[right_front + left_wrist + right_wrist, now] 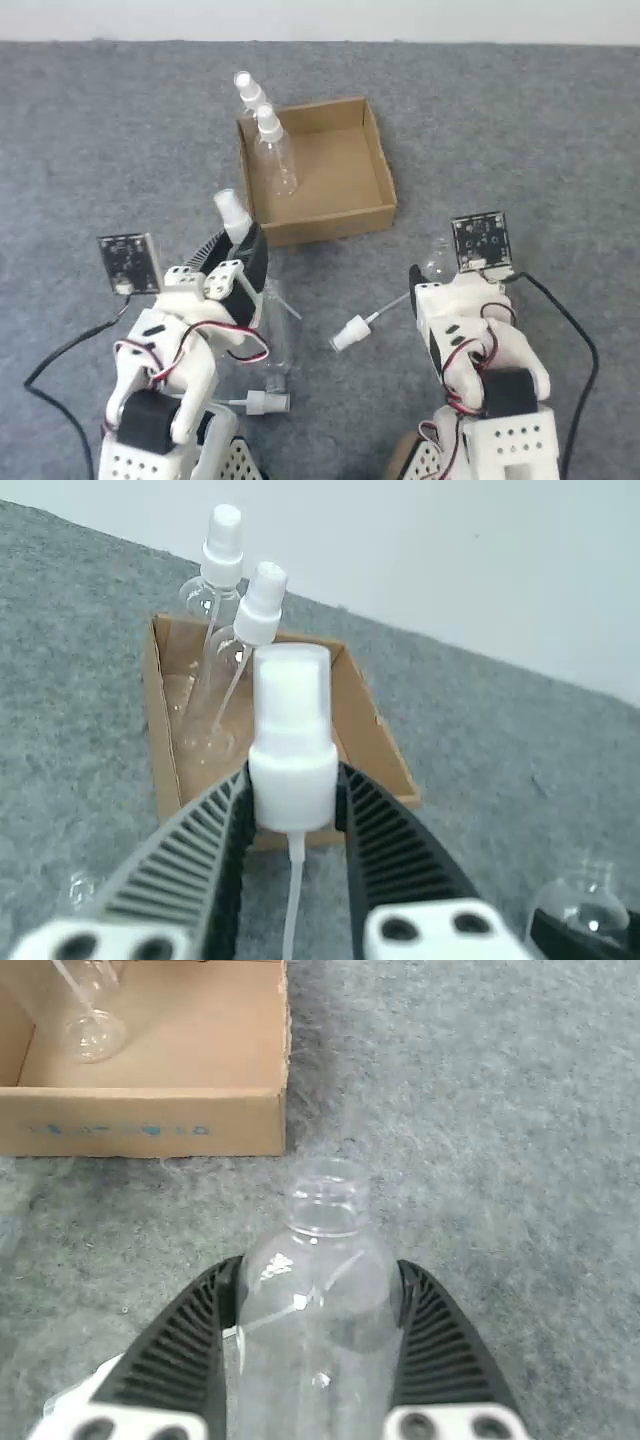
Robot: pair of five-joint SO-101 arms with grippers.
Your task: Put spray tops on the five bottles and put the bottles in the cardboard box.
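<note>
My left gripper (292,780) is shut on a white spray top (292,730), its tube hanging down between the fingers; from above, that spray top (232,214) stands just left of the cardboard box's front left corner. My right gripper (318,1275) is shut on a clear bottle (318,1300) whose neck is open, to the right of the box in the high view. Two bottles (278,155) with spray tops lean in the box's left corner. A bare bottle (281,335) lies by the left arm. Two loose spray tops (352,331) lie on the carpet between and before the arms.
Grey carpet covers the table. The cardboard box (160,690) has low walls and its right half is bare. The second loose spray top (268,402) lies close to the left arm's base. Cables trail at both outer sides of the arms.
</note>
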